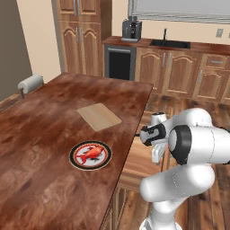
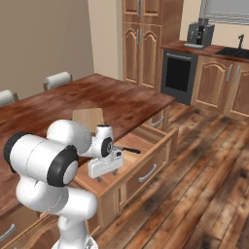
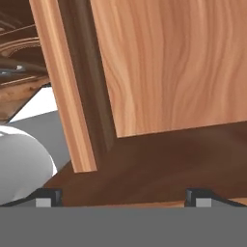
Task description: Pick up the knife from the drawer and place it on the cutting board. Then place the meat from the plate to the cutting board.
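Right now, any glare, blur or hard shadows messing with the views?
Left base view: even rendered light, no glare, plate and cutting board sharp. Right base view: soft shadow inside the open drawer, knife handle legible, blade partly hidden by the arm. Hand view: drawer wood too close, textures smeared, dark shadow band beneath the panel; gripper tips wide apart.

My arm is folded, elbow raised, hand pointing down. My gripper (image 2: 108,176) hangs low to my right, fingers (image 3: 48,197) spread wide apart, nothing between them.
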